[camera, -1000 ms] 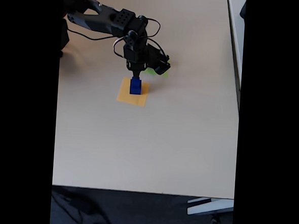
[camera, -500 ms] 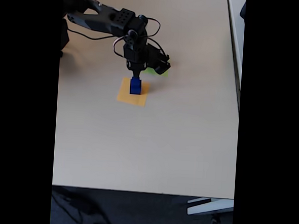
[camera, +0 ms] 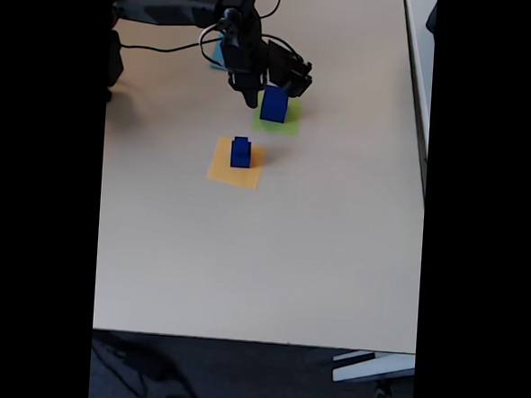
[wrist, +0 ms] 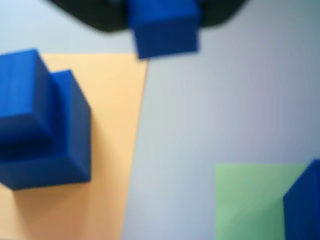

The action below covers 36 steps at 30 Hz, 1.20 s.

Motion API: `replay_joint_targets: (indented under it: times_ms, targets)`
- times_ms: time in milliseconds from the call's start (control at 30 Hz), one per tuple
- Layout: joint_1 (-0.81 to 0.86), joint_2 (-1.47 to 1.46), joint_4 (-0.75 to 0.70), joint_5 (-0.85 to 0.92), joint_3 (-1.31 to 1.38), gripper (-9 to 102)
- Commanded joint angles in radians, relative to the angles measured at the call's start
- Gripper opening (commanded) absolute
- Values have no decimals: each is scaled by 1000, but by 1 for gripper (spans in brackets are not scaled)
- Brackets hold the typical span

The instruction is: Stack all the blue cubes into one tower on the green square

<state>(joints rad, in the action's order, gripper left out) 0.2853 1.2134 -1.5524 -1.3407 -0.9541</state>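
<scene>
In the wrist view my gripper is a dark blur at the top edge, shut on a small blue cube. A stack of two blue cubes stands on the orange-yellow square at the left. The green square lies at the bottom right, with a larger blue cube on it at the frame's edge. In the fixed view my gripper hangs just left of that large cube on the green square, above and behind the two-cube stack.
A light-blue square peeks out behind the arm. The orange-yellow square lies mid-table. The table's right edge is near another surface. Bare tabletop stretches toward the front.
The arm has lifted off the stack on the orange-yellow square and swung back toward the green square, taking a small blue cube with it. The large cube on green is now uncovered.
</scene>
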Motion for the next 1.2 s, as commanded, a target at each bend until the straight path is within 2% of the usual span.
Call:
replay_joint_targets:
  times_ms: [0,300,567,1167]
  targets:
    - [-49,80,28,-91,-2,0]
    - [-156,8,44,-265,28,0]
    - [-187,-133,44,-285,193,0]
    - [-183,-259,46,-259,302,0]
